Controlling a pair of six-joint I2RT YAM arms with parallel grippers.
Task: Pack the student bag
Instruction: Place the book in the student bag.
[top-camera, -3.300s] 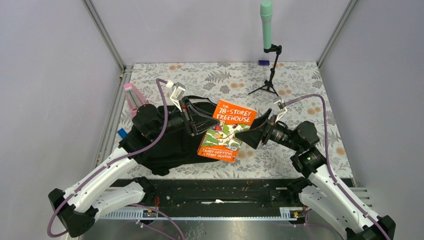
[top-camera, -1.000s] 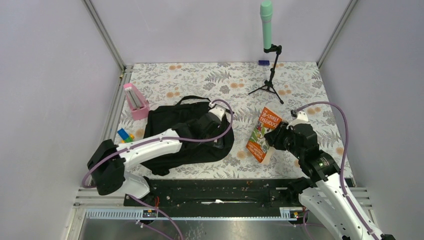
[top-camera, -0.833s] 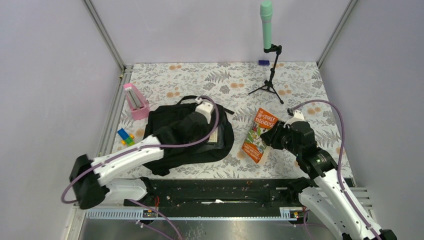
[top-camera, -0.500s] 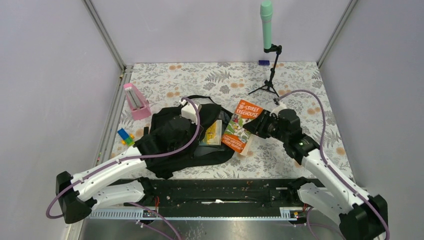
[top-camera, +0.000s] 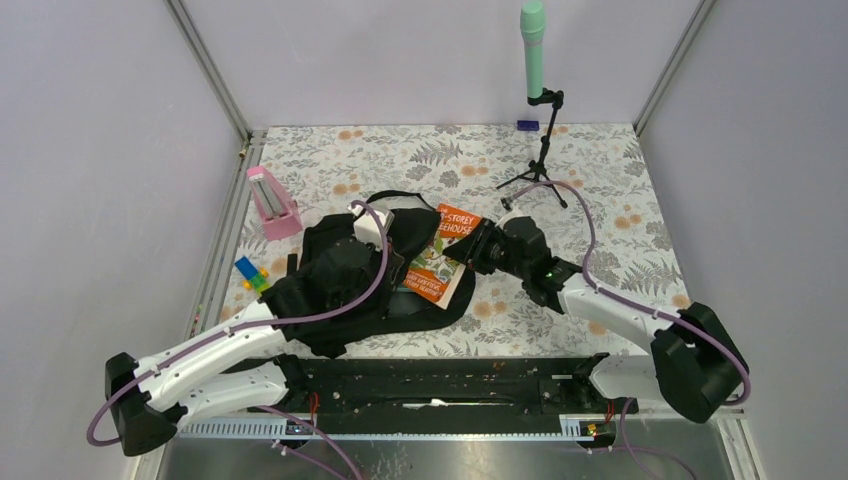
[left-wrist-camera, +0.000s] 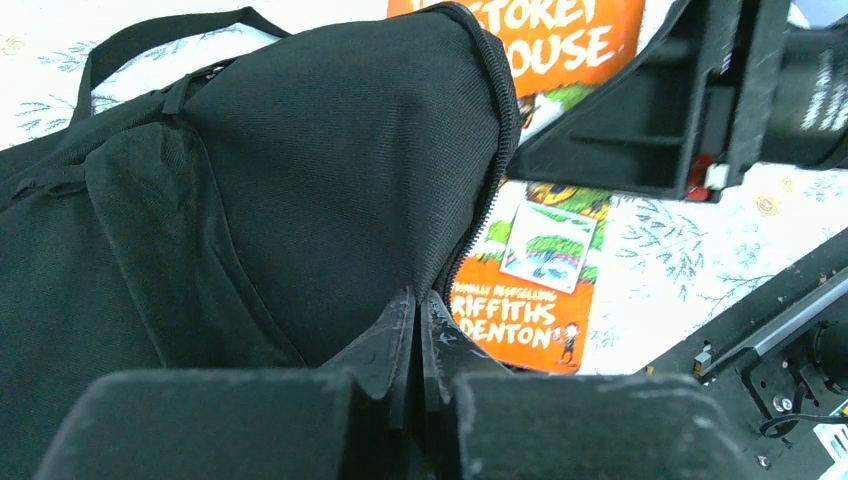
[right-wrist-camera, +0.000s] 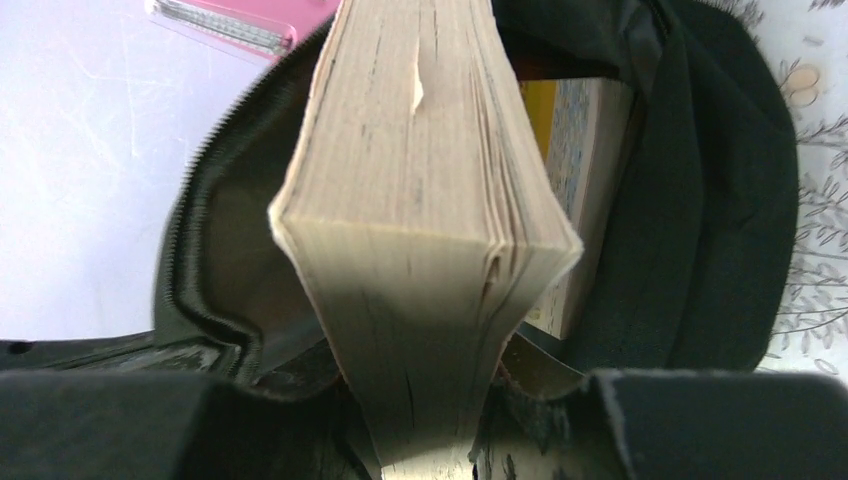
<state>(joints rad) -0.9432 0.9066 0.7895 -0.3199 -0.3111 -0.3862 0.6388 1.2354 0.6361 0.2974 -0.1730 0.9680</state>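
The student bag (top-camera: 325, 295) lies left of centre, a large black fabric pack. My left gripper (top-camera: 395, 268) is shut on its zip edge (left-wrist-camera: 470, 230) and holds the flap up like a tent. An orange paperback book (top-camera: 445, 250) is tilted at the bag's mouth, with my right gripper (top-camera: 478, 250) shut on its near edge. In the right wrist view the book's page edge (right-wrist-camera: 420, 200) points into the open bag (right-wrist-camera: 700, 200). Another book (right-wrist-camera: 575, 170) lies inside. The left wrist view shows the orange cover (left-wrist-camera: 530, 300) beside the flap (left-wrist-camera: 300, 170).
A pink upright object (top-camera: 270, 200) and small coloured blocks (top-camera: 250, 272) sit left of the bag. A green microphone (top-camera: 533, 50) stands on a black tripod at the back, with a small purple item (top-camera: 527, 126) beside it. A black rail (top-camera: 430, 385) runs along the near edge.
My right gripper has carried the book leftward from the table's right half to the bag's mouth. My left gripper has drawn back to the left with the flap, opening the bag.
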